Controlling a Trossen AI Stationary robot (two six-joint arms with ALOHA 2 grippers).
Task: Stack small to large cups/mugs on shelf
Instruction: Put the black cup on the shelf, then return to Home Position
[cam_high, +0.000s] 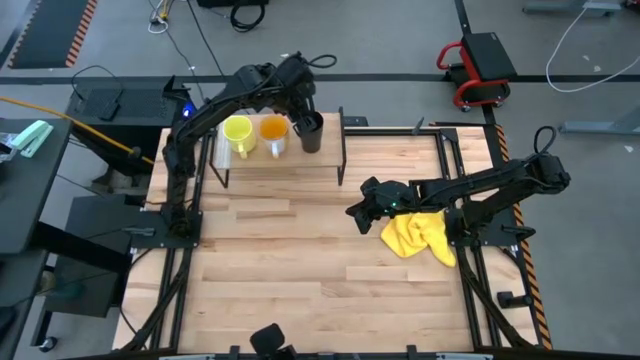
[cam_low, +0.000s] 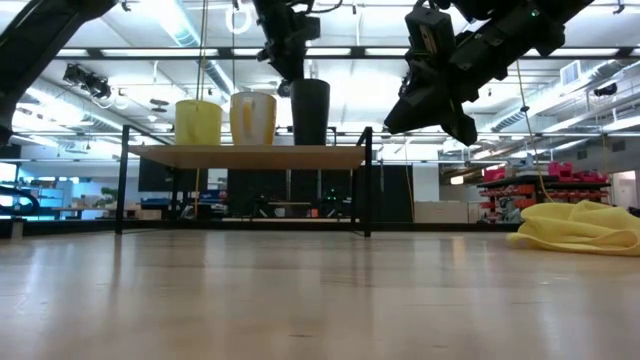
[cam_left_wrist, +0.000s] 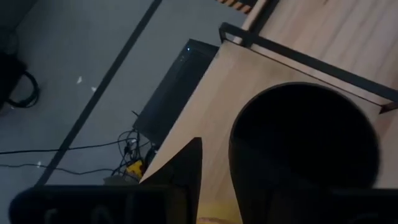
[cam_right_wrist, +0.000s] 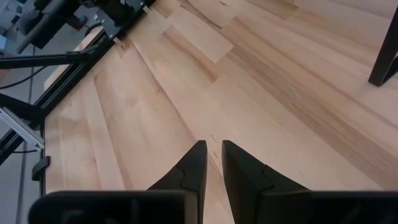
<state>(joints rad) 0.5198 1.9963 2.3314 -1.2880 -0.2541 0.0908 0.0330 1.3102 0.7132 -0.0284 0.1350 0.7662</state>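
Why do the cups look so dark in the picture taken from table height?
In the low view, bright ceiling lights behind the shelf backlight the black cup and both arms into near silhouettes, and the tabletop shows a soft sheen. In the high view, lighting is even, so the yellow mug and white mug show true colour.

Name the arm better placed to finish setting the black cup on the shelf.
Left. The left gripper is right above the black cup on the shelf; the right gripper hangs over the table by the yellow cloth.
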